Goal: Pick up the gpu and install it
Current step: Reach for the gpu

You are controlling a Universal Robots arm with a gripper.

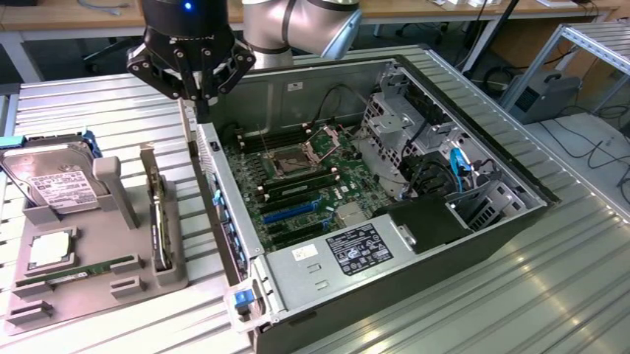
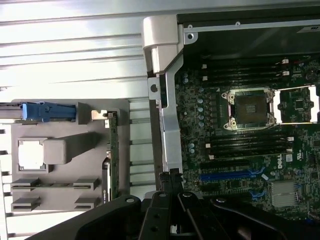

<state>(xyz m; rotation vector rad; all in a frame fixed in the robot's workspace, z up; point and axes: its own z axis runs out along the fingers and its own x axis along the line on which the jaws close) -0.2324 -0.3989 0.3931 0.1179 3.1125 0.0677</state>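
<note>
Hovering closed claw (image 1: 202, 109), one gpu (image 1: 156, 221) upright

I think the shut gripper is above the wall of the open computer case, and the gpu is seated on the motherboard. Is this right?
Not quite. The gpu stands on edge in the grey holder beside the case, as the exterior view shows. The gripper is indeed shut above the case wall.
</note>
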